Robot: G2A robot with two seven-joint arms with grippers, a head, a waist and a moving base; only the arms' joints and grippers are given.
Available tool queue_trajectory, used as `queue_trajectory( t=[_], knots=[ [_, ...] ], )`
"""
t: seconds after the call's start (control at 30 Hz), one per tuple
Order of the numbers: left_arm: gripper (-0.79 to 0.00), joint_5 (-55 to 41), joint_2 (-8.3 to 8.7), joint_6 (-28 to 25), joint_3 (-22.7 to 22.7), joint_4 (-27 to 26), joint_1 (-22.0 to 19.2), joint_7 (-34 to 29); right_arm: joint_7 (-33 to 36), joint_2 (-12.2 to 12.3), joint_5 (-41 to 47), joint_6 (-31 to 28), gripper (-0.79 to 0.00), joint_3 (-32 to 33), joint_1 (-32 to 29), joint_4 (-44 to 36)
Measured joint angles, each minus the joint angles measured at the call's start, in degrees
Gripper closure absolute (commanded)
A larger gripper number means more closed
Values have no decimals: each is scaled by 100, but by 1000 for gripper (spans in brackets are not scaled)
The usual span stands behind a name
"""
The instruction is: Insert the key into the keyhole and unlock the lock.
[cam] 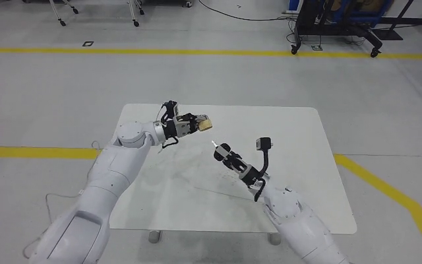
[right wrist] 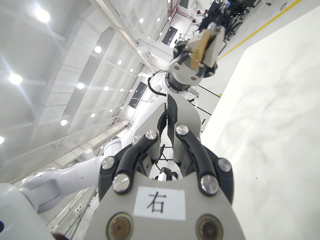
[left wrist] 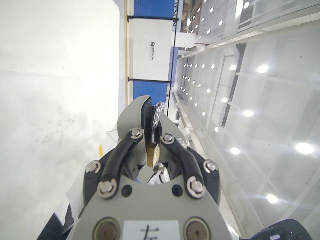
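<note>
A brass padlock (cam: 205,123) with a silver shackle (left wrist: 158,112) is held above the back left part of the white table (cam: 297,132); my left gripper (cam: 196,123) is shut on it. In the left wrist view the brass body (left wrist: 153,156) sits between the fingers (left wrist: 135,116). My right gripper (cam: 220,150) hovers over the table's middle, a short way in front of the lock, shut on a small key whose pale tip (cam: 213,142) points toward the lock. The right wrist view has the lock (right wrist: 200,48) ahead of the shut right gripper (right wrist: 170,106); the key is hidden there.
Nothing lies on the table top, which has faint scuff marks (cam: 191,165). Yellow lines (cam: 198,51) cross the floor around it. A black wheeled frame (cam: 336,30) stands far behind the table at the right.
</note>
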Motion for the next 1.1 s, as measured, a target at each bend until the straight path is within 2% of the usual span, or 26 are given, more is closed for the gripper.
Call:
queue_trajectory(
  t=[0.17,0.5,1.1],
  knots=[
    [0,360,82,-119,-126,-481,267,343,-553,-77,-154,443,0,-177,-15,-86],
    [0,939,155,-80,-256,-1192,702,1158,-1241,-250,-339,717,0,-540,197,123],
    [0,1193,165,133,-337,-1435,880,1201,-1563,-452,-324,949,0,-694,514,530]
  ],
)
